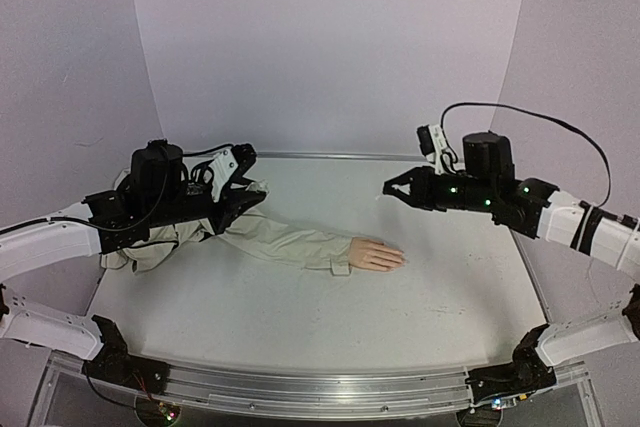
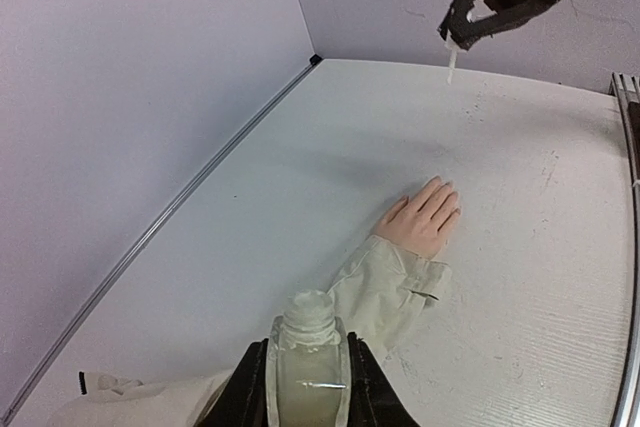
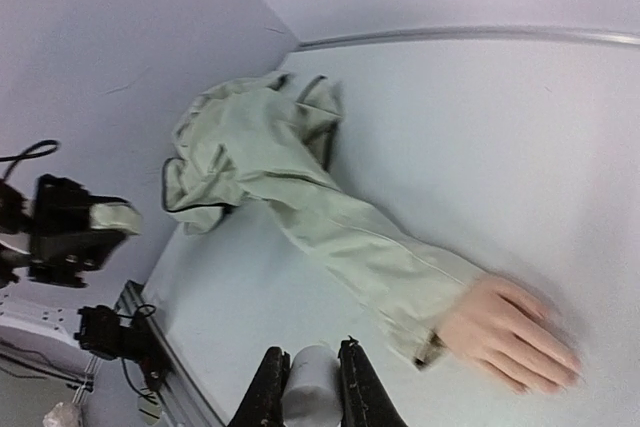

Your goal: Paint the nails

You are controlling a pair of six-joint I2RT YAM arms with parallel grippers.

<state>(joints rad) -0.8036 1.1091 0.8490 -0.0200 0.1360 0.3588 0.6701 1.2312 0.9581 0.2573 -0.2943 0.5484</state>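
A peach mannequin hand (image 1: 378, 255) lies palm down mid-table in a beige jacket sleeve (image 1: 290, 243). Its nails (image 2: 448, 193) point right and are too small to make out. Left of it, over the jacket, my left gripper (image 1: 248, 187) is shut on a clear open-necked bottle (image 2: 310, 352). My right gripper (image 1: 392, 187) hovers up and to the right of the hand, shut on a white cap (image 3: 312, 387). From that cap a thin white brush (image 2: 451, 67) hangs above the table, well clear of the fingers (image 3: 530, 352).
The rest of the jacket (image 1: 145, 239) is bunched at the table's left, under the left arm. A metal rail (image 1: 330, 156) lines the back edge below the pale walls. Another rail (image 1: 310, 387) runs along the near edge between the arm bases.
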